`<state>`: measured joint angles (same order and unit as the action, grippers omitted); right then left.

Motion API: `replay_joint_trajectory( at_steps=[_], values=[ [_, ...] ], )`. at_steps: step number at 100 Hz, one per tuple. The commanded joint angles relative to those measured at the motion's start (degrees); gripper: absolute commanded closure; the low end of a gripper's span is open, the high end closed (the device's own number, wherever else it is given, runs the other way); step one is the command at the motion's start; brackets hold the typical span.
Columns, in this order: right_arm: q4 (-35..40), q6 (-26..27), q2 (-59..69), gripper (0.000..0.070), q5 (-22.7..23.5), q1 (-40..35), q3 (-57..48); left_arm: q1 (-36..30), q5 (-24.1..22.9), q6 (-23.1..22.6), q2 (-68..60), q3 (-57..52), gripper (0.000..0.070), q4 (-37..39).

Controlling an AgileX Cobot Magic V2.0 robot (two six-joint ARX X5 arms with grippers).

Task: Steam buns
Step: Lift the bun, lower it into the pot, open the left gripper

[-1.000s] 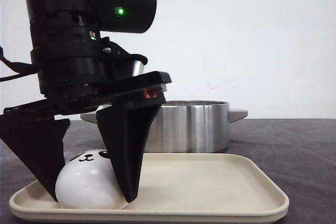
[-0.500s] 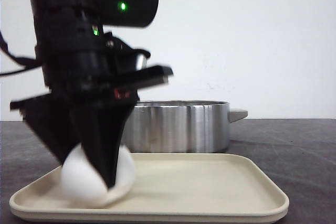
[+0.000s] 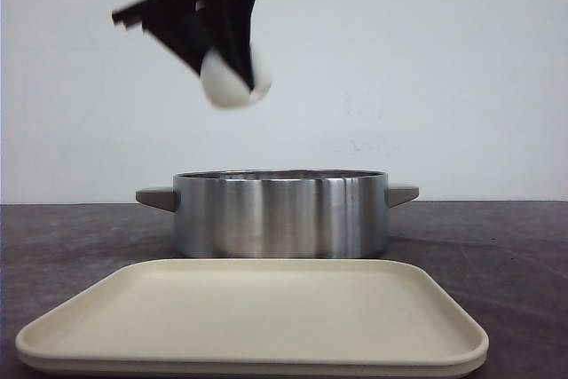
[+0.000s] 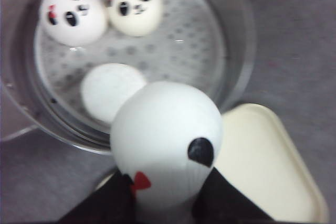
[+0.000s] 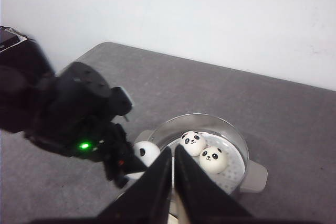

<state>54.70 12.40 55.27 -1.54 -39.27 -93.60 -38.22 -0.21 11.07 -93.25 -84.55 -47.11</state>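
Front view: the tray (image 3: 253, 312) lies on the dark surface (image 3: 497, 246) nearest the camera. The steel pot (image 3: 280, 213) stands just behind it, side handles pointing left and right. The left gripper (image 3: 232, 73) is high above the pot's left half, motion-blurred, with its jaws clamped on a bun (image 3: 232, 79). The bun hangs at the jaw tips, well clear of the pot rim; no face is readable here. Nothing lies between bun and pot.

Left wrist view: the held bun (image 4: 167, 142) fills the centre, squeezed between the black fingers (image 4: 107, 205) and stretched into an egg shape, long axis running away from the jaws toward the pot. A black ear patch and a red mark show on its near side; the face is turned out of view. Beyond it, the pot (image 4: 239, 51) holds three buns on a perforated insert: two (image 4: 73, 15) (image 4: 134, 7) at the far side, upright, faces visible, and one (image 4: 111, 90) nearer, face not visible. A tray corner (image 4: 268, 166) lies beside the pot.

Right wrist view: the right gripper (image 5: 172, 167) has its jaws nearly together, holding nothing. Past them, the left arm (image 5: 68, 111) carries the bun (image 5: 146, 153) beside the pot rim (image 5: 231, 129). Two buns (image 5: 192, 143) (image 5: 213, 159) sit inside, touching, faces toward the camera.
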Motion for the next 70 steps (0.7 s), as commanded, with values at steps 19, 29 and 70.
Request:
replay_joint_trajectory(
  at_steps=[19,29,70],
  values=[
    [-0.09,0.33,0.46,0.0700,0.04,-0.42,-1.11,5.38,0.20,-1.55,-8.44,-1.25,0.0700,4.55],
    [0.70,0.15,0.46,0.0700,0.00,-0.42,-1.11,6.14,0.87,-1.51,-10.82,-1.25,0.0696,4.74],
    [1.14,-0.85,0.87,0.0700,-0.07,-0.42,-1.11,4.66,3.63,0.37,-12.66,-1.27,0.0134,7.72]
  ],
)
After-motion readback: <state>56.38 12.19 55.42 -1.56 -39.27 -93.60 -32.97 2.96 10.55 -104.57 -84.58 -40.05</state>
